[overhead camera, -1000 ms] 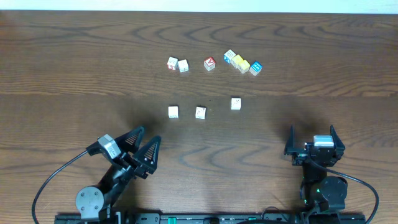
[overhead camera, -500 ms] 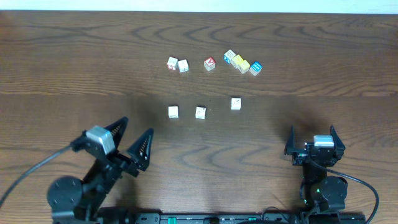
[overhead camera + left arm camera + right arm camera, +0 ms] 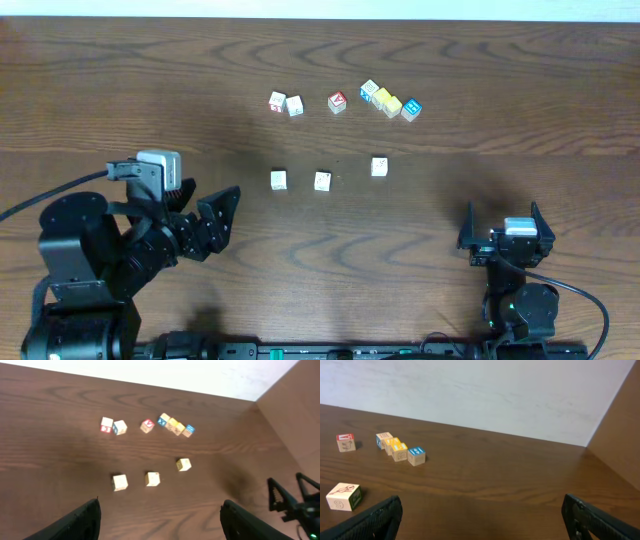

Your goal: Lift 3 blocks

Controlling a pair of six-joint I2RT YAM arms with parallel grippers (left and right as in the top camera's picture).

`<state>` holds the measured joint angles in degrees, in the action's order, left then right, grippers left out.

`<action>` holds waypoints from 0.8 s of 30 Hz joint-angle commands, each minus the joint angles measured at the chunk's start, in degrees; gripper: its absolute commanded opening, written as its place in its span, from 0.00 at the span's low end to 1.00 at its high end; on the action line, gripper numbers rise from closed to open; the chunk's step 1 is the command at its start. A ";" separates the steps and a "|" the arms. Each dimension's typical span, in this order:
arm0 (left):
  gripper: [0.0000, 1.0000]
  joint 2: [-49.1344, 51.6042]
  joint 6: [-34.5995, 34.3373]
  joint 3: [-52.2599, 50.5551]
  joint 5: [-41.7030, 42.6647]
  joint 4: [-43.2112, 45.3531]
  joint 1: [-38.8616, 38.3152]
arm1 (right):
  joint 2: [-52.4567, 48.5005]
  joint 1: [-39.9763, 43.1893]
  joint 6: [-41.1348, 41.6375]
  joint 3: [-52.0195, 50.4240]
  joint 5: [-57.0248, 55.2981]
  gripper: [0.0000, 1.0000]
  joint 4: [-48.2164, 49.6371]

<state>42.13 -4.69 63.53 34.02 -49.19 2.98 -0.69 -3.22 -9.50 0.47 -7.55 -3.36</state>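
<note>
Nearest me, at the near left, my left gripper (image 3: 208,200) hovers over the table (image 3: 480,60), jaws spread wide and empty. At the near right my right gripper (image 3: 502,214) is likewise released, holding nothing. Farther out, mid-table, I see the three cream blocks lying apart in a loose row: left block (image 3: 278,180), middle block (image 3: 322,181), and right block (image 3: 379,166), which sits slightly farther back. All three rest on the wood, clear of both grippers. Beyond them runs a far row of coloured cubes (image 3: 387,103): a pair at left, a red one alone, and a tight string at right.
</note>
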 commanded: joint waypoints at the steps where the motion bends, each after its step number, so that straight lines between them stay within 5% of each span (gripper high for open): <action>1: 0.77 2.16 -2.64 3.26 -1.05 -2.27 -0.37 | 0.20 0.57 -0.39 -0.13 -0.55 0.99 -0.11; 10: 0.77 19.63 -5.97 14.60 -15.28 -19.02 -7.08 | 0.20 0.57 -0.37 -0.13 -0.55 0.99 -0.11; 24: 0.77 36.04 -8.07 14.58 -18.62 -18.49 -12.72 | 0.20 0.57 -0.39 -0.13 -0.55 0.99 -0.11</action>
<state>76.05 -12.23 77.01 17.41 -67.13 -9.56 -0.69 -3.22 -9.50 0.47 -7.55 -3.36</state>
